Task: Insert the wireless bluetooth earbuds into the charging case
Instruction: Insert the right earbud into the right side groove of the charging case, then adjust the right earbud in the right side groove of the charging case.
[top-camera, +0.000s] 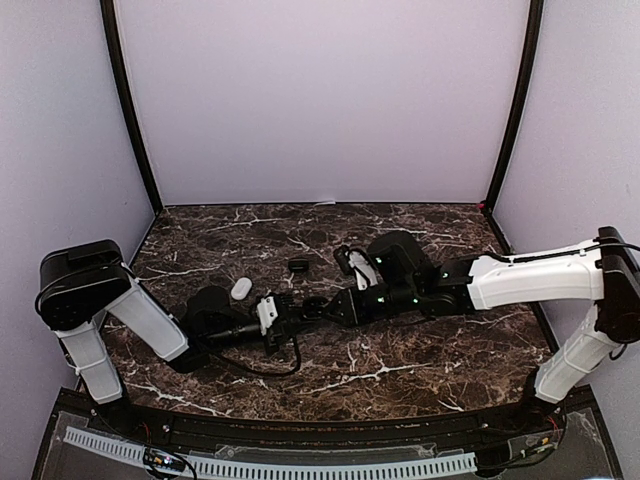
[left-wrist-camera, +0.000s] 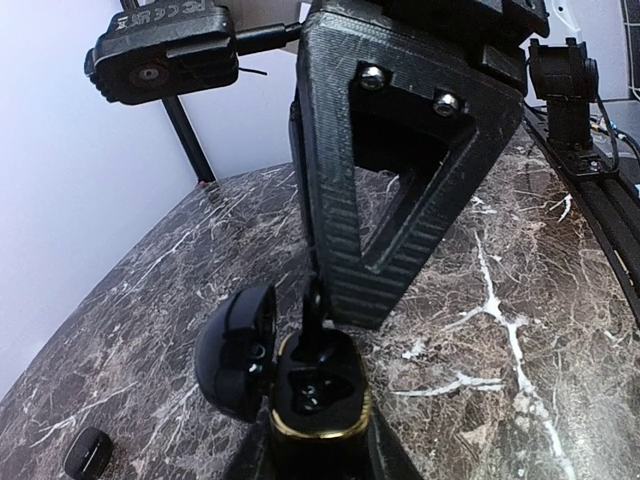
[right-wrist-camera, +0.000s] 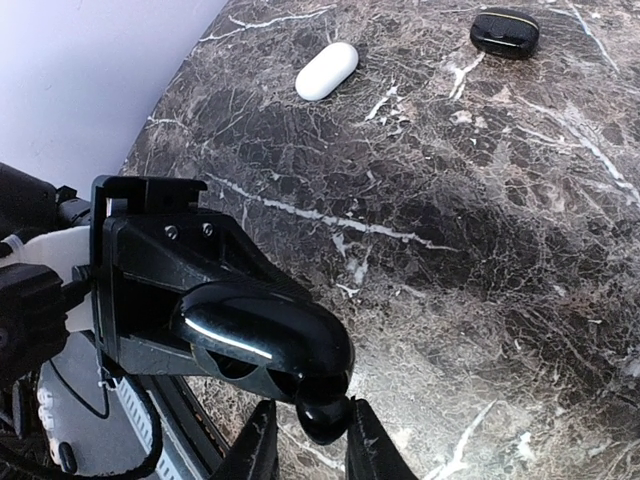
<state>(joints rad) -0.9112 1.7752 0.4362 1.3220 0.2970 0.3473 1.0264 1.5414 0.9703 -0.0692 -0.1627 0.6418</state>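
Earbud (right-wrist-camera: 323, 418) at open case (left-wrist-camera: 312, 388) rim, R claw (right-wrist-camera: 312, 442) grip unclear, L claw (left-wrist-camera: 318, 456) clamps case

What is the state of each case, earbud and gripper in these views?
Held black case: lid open.
Black earbud: between right gripper fingertips, at that case.
White case: closed, on table.
Second black case: closed, on table.
Left gripper: shut on held black case.
Right gripper: grip unclear.

Between the right pincer's (right-wrist-camera: 310, 410) matt plastic fingers (right-wrist-camera: 375, 458), the earbud (right-wrist-camera: 322, 420) is glossy black plastic. Below, the charging case (left-wrist-camera: 310, 385) shines, gold-rimmed; the table (right-wrist-camera: 480, 250) looks polished marble.
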